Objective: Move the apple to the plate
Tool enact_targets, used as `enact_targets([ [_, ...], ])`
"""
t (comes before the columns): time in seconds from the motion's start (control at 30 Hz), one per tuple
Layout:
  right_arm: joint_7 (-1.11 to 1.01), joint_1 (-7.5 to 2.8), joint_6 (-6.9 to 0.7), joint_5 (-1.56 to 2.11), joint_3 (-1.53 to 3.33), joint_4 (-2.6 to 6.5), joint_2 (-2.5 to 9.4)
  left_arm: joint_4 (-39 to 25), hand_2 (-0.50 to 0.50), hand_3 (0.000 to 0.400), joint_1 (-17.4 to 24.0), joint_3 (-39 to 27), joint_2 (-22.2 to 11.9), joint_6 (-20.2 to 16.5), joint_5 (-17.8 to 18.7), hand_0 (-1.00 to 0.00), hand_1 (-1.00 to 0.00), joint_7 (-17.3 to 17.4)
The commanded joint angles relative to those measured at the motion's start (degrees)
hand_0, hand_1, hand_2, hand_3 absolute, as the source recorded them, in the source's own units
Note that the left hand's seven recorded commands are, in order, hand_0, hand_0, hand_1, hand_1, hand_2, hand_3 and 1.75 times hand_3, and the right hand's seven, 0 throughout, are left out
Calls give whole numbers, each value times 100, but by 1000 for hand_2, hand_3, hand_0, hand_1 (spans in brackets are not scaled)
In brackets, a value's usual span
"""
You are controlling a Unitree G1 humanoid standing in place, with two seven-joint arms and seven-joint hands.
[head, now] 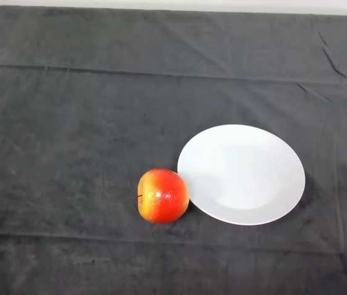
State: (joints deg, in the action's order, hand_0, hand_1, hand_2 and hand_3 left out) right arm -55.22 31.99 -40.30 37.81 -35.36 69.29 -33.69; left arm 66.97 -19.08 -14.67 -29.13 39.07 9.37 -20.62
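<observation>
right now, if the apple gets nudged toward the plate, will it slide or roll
Probably roll: the apple is round and lies on its side, stem pointing left. The dark cloth may slow it. It already sits against the white plate's rim, so a push could bump it on or shift the plate.

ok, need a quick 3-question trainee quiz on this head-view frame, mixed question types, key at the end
1. True or false: the red-and-yellow round apple already lies on the white round plate.
2. Multiple choice: relative to the plate, the apple sits at its A) far rim B) left rim, on the near side C) right rim.
3. Fill in: both things rest on a dark ____ covering the table.

Key:
1. False; it lies on the cloth, right against the plate's rim.
2. B.
3. Cloth.
</observation>
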Motion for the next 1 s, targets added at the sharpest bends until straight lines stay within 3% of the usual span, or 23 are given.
enact_targets([
  [0.03,-90,-58,-14,-125,-165,24,-207,279,0,0,-214,-245,70,-9,-134,0,0,50],
  [0.63,-92,-57,-14,-131,-170,25,-207,270,0,0,-408,-332,-50,-15,-136,0,0,233],
  [1.0,-93,-57,-15,-135,-173,25,-207,83,0,0,-566,-215,-50,38,-321,0,0,191],
])
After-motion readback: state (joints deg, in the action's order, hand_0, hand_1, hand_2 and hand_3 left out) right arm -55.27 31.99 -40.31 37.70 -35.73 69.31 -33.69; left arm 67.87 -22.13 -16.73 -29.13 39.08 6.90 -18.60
